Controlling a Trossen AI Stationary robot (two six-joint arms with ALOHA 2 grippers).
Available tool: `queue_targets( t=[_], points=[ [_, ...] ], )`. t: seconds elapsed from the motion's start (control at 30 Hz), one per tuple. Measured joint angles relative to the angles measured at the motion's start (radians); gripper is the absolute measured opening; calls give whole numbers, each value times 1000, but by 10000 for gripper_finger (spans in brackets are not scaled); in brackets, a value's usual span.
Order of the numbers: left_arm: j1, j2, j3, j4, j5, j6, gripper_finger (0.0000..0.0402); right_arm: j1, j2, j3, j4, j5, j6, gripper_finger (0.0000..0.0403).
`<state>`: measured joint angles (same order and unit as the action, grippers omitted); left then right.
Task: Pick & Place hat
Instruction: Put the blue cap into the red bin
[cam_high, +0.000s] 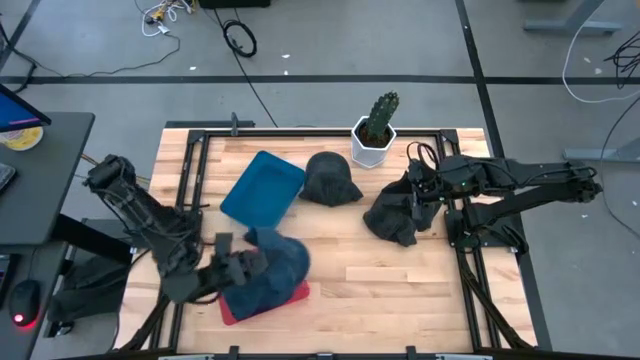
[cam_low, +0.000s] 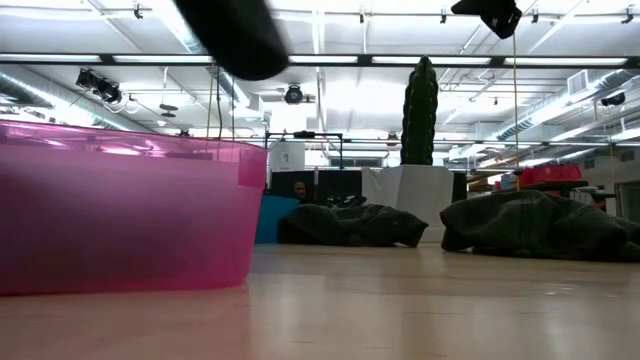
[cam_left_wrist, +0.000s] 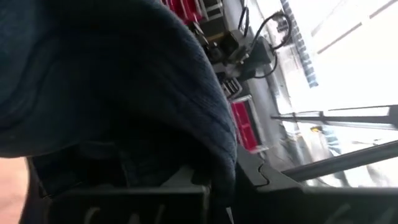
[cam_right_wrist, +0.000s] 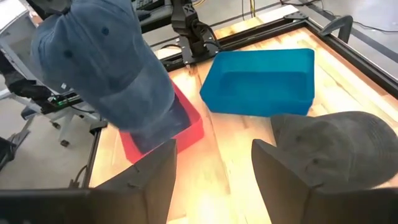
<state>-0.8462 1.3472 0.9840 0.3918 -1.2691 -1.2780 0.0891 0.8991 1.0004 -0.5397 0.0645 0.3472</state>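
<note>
A blue denim hat (cam_high: 278, 262) hangs over the red bin (cam_high: 262, 303) at the table's near left, with my left gripper (cam_high: 238, 266) shut on it. In the right wrist view the blue denim hat (cam_right_wrist: 106, 68) covers part of the red bin (cam_right_wrist: 160, 135). My right gripper (cam_right_wrist: 214, 180) stands open at the table's right, above a dark hat (cam_high: 392, 218) that lies on the wood. A second dark hat (cam_high: 330, 180) lies flat by the blue bin (cam_high: 262, 188). My left gripper holds the blue hat by its left side (cam_high: 250, 264), coming in level from the table's left. In the left wrist view the cloth (cam_left_wrist: 186, 149) bunches over the fingers and hides the place of contact. The hat hangs toward the red bin; whether it touches the bin I cannot tell.
A cactus (cam_high: 378, 118) in a white pot (cam_high: 370, 148) stands at the far middle. A black frame rail (cam_high: 200, 150) runs around the table's edges. Bare wood (cam_high: 380, 280) lies at the near right. The low view shows the pink bin wall (cam_low: 120, 210) close up.
</note>
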Motion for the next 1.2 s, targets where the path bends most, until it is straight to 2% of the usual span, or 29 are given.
queue_targets(
  t=[0.1,0.23,0.33,0.43,0.77,0.93,1.2],
  points=[
    [-64,0,0,-9,-88,70,21,0,10,0,12,-3,0,205],
    [-113,0,0,-9,-157,165,21,0,30,0,42,-3,10,203],
    [-130,0,0,-21,-171,226,21,3,45,0,51,-5,13,203],
    [-133,12,1,-42,-171,227,21,15,60,0,52,-5,21,203],
    [-132,81,0,-274,-168,-83,21,57,104,0,71,-4,45,203],
    [-132,106,0,-371,-126,-214,21,61,110,0,94,-2,59,203],
    [-114,173,0,-471,-118,-335,21,61,112,0,90,-2,64,203]
  ],
)
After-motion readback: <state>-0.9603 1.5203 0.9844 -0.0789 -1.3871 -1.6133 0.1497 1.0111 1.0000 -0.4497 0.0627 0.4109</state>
